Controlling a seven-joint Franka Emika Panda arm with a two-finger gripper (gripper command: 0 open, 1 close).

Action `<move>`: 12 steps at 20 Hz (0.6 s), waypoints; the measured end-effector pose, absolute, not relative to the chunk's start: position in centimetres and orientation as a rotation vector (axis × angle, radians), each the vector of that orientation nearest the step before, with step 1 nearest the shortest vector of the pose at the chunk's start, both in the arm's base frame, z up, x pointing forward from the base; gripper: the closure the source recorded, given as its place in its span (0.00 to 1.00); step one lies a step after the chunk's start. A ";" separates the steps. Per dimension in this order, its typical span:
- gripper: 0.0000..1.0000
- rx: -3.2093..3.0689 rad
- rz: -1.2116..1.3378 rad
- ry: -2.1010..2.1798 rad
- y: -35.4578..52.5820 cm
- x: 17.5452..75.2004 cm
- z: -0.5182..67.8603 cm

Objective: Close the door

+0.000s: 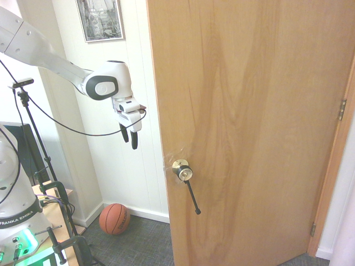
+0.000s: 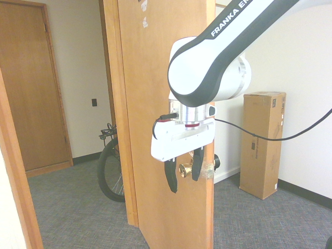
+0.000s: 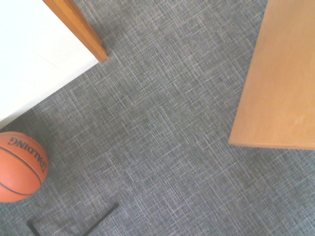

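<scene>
Beyond the door (image 2: 168, 104), a bicycle wheel (image 2: 111, 170)

So there's "FRANKA EMIKA" in white letters on the dark band around the base of the robot arm (image 1: 19, 208), down in the first exterior view. Same maker again in the second exterior view: white lettering on the dark band of the arm's link (image 2: 228, 23), and I can read "FRANKA EM" running up the slope before the picture's top edge cuts it off. Then the orange basketball (image 3: 22, 167) says "SPALDING" in dark print, pretty easy to make out in the wrist view, tho it's upside down there. The tall cardboard box (image 2: 262, 145) has some dark print and little symbols on it too, but they're way too small and blurry for me to read.
</scene>
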State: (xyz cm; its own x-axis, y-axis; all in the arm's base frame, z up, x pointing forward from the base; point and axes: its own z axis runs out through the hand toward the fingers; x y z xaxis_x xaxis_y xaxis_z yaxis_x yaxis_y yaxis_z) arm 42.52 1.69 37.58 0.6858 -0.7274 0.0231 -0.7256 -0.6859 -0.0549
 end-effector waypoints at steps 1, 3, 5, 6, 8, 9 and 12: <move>0.00 -2.846 -0.065 1.228 1.7 42.5 37.6; 0.00 -2.847 -0.077 1.222 1.8 42.2 37.8; 0.00 -2.847 -0.114 1.200 2.3 41.1 38.5; 0.00 -2.844 -0.131 1.193 2.4 40.1 38.9; 0.00 -2.828 -0.158 1.199 2.0 38.0 40.0; 0.00 -2.814 -0.163 1.211 1.7 36.9 40.6; 0.00 -2.764 -0.179 1.284 -0.3 34.0 42.9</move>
